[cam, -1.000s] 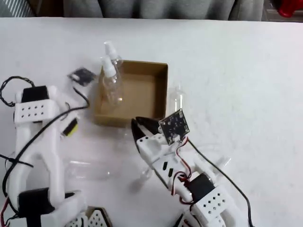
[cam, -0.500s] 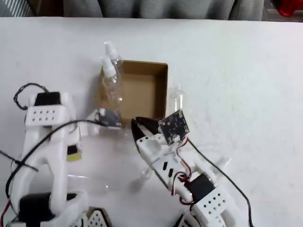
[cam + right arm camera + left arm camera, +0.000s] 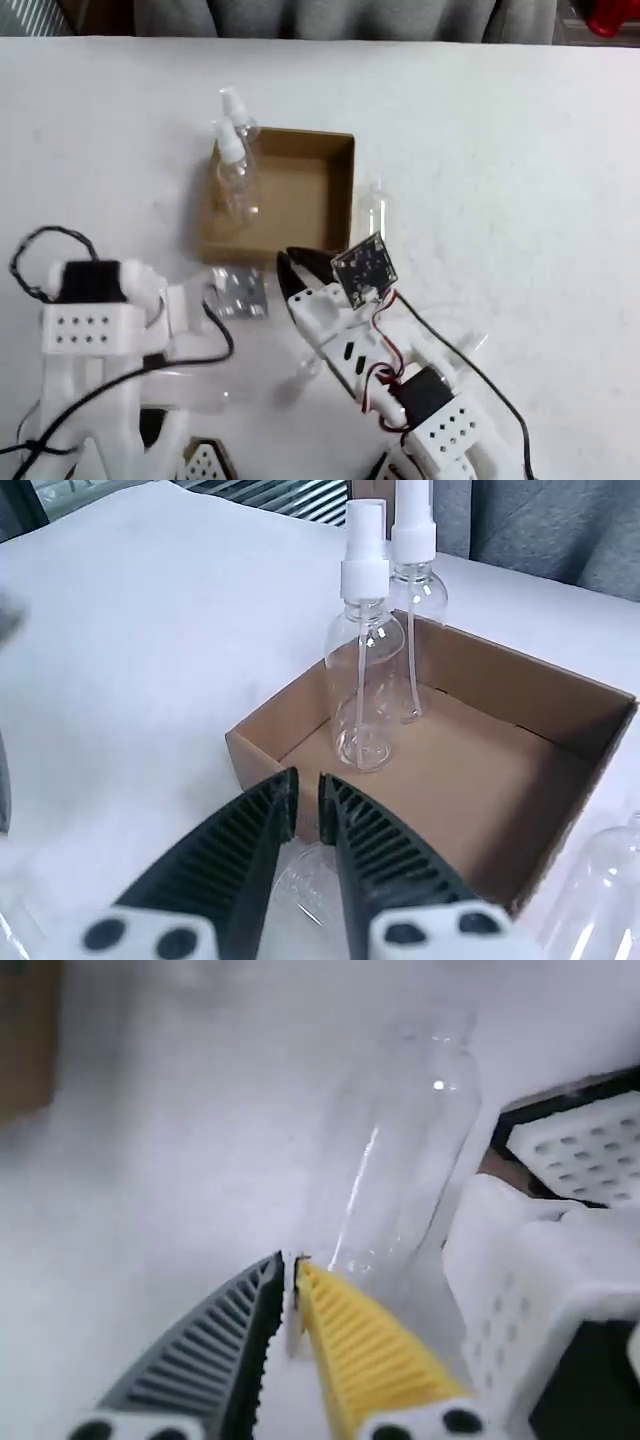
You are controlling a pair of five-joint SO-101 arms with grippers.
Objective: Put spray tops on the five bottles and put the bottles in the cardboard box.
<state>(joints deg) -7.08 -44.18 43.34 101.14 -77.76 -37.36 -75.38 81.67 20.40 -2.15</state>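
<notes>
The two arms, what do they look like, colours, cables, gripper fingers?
Both are white plastic with black motor blocks and hole-dotted panels. A black cable loops off the left arm; red and black wires run along the right arm. The left gripper has one dark grey and one yellow ribbed finger; the right gripper has two black ones.

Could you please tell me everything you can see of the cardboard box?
The cardboard box is plain brown, roughly square, shallow and open-topped, with no lid or flaps showing. It sits flat on the white table. Two clear bottles with white spray tops stand upright inside, along one wall near a corner; the rest of its floor is bare. The right pincer hangs just outside the wall nearest the arms; I cannot tell whether it touches.
</notes>
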